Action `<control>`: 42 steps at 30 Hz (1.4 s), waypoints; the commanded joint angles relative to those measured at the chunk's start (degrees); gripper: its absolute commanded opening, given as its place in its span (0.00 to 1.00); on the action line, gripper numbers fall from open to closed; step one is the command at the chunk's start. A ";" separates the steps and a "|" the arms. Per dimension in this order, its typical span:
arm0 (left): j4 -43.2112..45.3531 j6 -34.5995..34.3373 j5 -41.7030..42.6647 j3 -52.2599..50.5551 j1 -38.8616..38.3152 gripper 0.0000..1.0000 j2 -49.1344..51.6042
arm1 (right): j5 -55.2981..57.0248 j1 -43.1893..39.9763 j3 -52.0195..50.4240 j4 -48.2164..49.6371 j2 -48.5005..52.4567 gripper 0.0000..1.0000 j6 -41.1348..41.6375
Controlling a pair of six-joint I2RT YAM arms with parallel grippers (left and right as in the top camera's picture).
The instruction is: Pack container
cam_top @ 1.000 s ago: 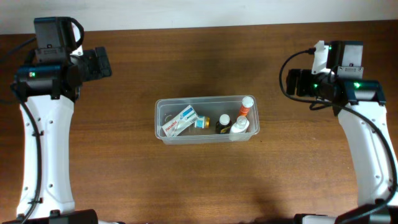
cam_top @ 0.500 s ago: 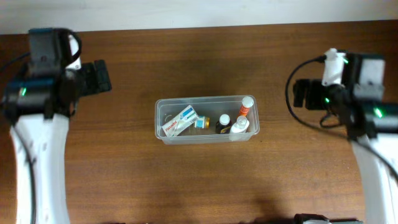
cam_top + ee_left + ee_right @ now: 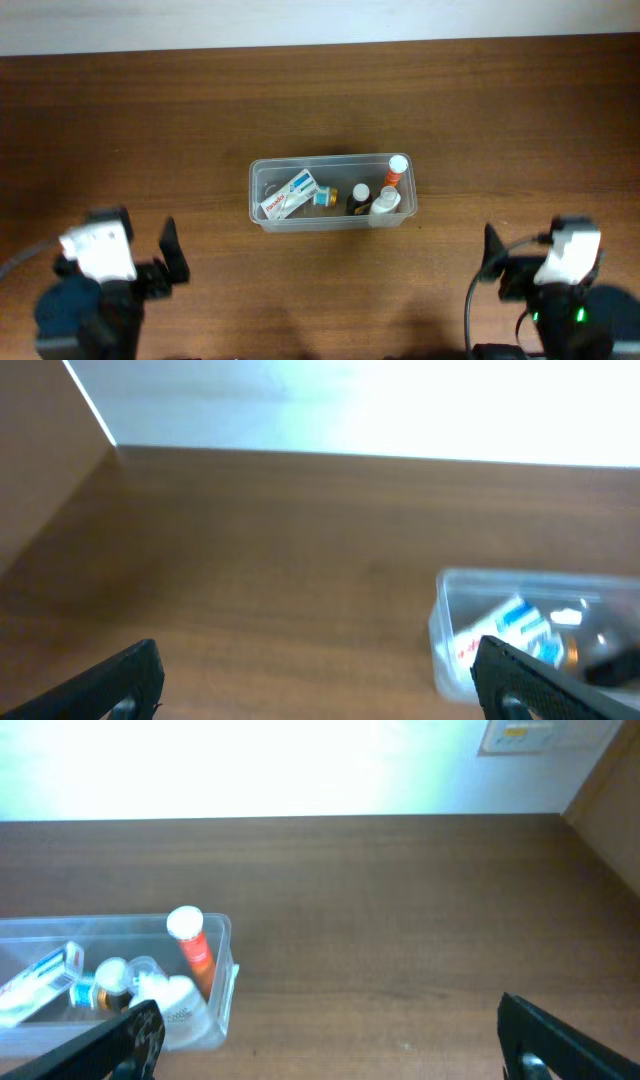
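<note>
The clear plastic container sits at the middle of the wooden table. It holds a white, blue and red box, a small amber jar, a dark bottle, a white bottle and an orange tube with a white cap. My left gripper is open and empty at the near left, far from the container. My right gripper is open and empty at the near right. The left wrist view shows the container at the right beyond the wide-spread gripper. The right wrist view shows it at the left of the gripper.
A white wall runs along the table's far edge. Bare wood lies between the two grippers and the container.
Both arms have drawn back from the far left and far right of the table to its near edge. The container and its contents have not moved.
</note>
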 commanded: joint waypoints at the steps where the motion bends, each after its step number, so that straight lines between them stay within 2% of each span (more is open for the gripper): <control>1: -2.16 1.18 2.25 -4.72 0.09 0.99 -5.20 | 0.94 -0.37 -4.33 -0.94 -5.73 0.98 0.44; 7: -16.72 1.18 2.25 -5.11 0.09 0.99 -7.87 | 0.94 -0.37 -6.21 -7.76 -9.18 0.99 0.46; 16: -16.59 1.18 2.23 -5.16 0.09 0.99 -7.87 | 0.96 -0.37 -6.21 -14.64 -9.18 0.98 0.44; 30: -16.59 1.18 2.23 -5.16 0.09 1.00 -7.87 | 0.94 -0.33 -6.21 -14.62 -9.55 0.98 0.44; 38: -16.59 1.18 2.23 -5.16 0.09 0.99 -7.87 | -2.05 -0.31 -7.23 -14.05 -15.80 0.98 0.13; 42: -16.59 1.18 2.23 -5.16 0.09 0.99 -7.87 | -2.01 -0.20 -12.09 -10.14 -19.08 0.98 -1.40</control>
